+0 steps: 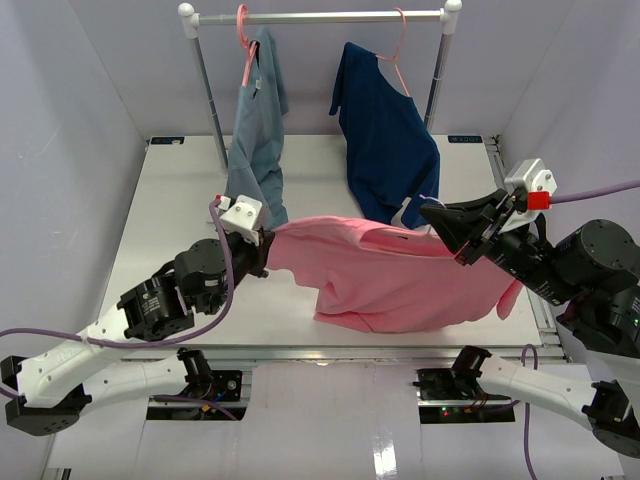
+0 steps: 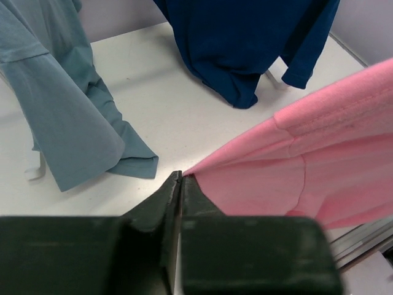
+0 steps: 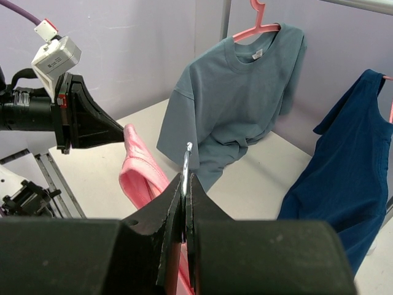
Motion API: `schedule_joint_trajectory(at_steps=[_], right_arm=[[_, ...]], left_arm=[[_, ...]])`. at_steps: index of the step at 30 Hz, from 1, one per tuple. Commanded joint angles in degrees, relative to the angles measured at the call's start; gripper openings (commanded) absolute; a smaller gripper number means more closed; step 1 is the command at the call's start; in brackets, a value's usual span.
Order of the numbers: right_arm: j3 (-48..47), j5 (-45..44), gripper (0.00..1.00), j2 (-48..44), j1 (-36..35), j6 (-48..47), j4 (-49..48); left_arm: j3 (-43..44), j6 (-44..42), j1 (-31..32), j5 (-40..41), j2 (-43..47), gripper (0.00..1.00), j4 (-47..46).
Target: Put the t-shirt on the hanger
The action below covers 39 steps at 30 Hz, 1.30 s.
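The salmon-pink t-shirt (image 1: 390, 275) hangs stretched between my two grippers, its lower part draping to the table. My left gripper (image 1: 262, 250) is shut on the shirt's left edge; in the left wrist view the jaws (image 2: 180, 175) pinch a point of pink cloth (image 2: 319, 153). My right gripper (image 1: 450, 228) is shut on the thin metal hook (image 3: 187, 157) of the hanger, whose body is hidden inside the shirt. The right wrist view shows the shirt (image 3: 141, 175) running from my right gripper (image 3: 186, 179) to the left gripper (image 3: 92, 123).
A clothes rack (image 1: 320, 17) stands at the back. A grey-blue shirt (image 1: 255, 130) and a navy shirt (image 1: 385, 140) hang on it from pink hangers, their hems reaching the white table (image 1: 170, 230). The rack's posts (image 1: 210, 90) stand on either side of the shirts.
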<state>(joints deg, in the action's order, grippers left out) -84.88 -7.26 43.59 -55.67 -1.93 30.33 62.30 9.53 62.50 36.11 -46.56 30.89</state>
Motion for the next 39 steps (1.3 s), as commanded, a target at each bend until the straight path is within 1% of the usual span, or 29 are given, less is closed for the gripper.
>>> schedule_joint_trajectory(at_steps=[1, 2, 3, 4, 10, 15, 17, 19, 21, 23, 25, 30, 32, 37, 39], right_arm=[[-1.9, -1.6, 0.08, -1.0, -0.1, -0.6, -5.5], [-1.8, -1.6, 0.08, -1.0, -0.2, -0.6, -5.6], [-1.8, -1.4, 0.08, -0.8, -0.2, -0.6, -5.6], [-1.6, -1.1, 0.08, -0.6, -0.2, -0.6, -5.5], [1.5, -1.0, 0.08, -0.2, -0.1, -0.6, -5.6], [1.8, -0.9, 0.08, 3.1, -0.2, -0.7, -6.6], [1.4, -0.8, 0.08, 4.6, -0.2, -0.7, -5.8], [1.3, 0.7, 0.08, 5.2, -0.1, -0.5, -5.8], [0.2, -0.2, 0.08, 5.5, -0.1, 0.7, -5.7], [-1.0, 2.1, 0.08, 6.4, -0.1, 1.0, -4.6], [-2.6, 6.3, 0.08, 6.9, -0.1, 1.8, -3.9], [-1.5, 11.9, 0.08, 5.9, -0.2, 4.5, -6.8], [-1.7, 12.5, 0.08, 6.0, -0.2, 4.7, -6.8], [-0.5, 12.9, 0.08, 5.9, -0.1, 4.8, -7.1], [0.9, 14.2, 0.08, 5.5, -0.1, 4.6, -8.0]], left_arm=[[1.4, -0.2, -0.1, -1.5, -0.3, 0.31, 4.4], [1.2, -0.4, -0.1, -2.6, -0.2, 0.48, 4.3], [1.2, -0.8, -0.1, -3.9, 0.0, 0.55, 4.3], [1.7, -1.7, -0.1, -5.7, 0.2, 0.56, 4.3], [8.0, -5.7, -0.1, -15.0, 2.7, 0.6, 4.4], [11.0, -10.1, -0.1, -24.9, 1.1, 0.61, 2.7], [12.8, -12.8, -0.1, -25.5, -0.5, 0.62, 3.1], [15.6, -13.3, -0.1, -25.3, -2.3, 0.63, 4.7], [16.7, -13.6, -0.1, -26.6, -2.7, 0.64, 5.0], [17.2, -14.0, -0.1, -28.0, -2.8, 0.65, 4.9], [17.9, -15.0, -0.1, -30.0, -3.5, 0.65, 5.2], [19.1, -16.6, -0.1, -35.6, -6.1, 0.65, 6.0], [19.8, -17.2, -0.1, -38.8, -7.2, 0.65, 6.6], [21.5, -18.1, -0.1, -40.8, -9.6, 0.65, 6.5], [22.5, -18.6, -0.1, -43.2, -10.9, 0.66, 6.5]])
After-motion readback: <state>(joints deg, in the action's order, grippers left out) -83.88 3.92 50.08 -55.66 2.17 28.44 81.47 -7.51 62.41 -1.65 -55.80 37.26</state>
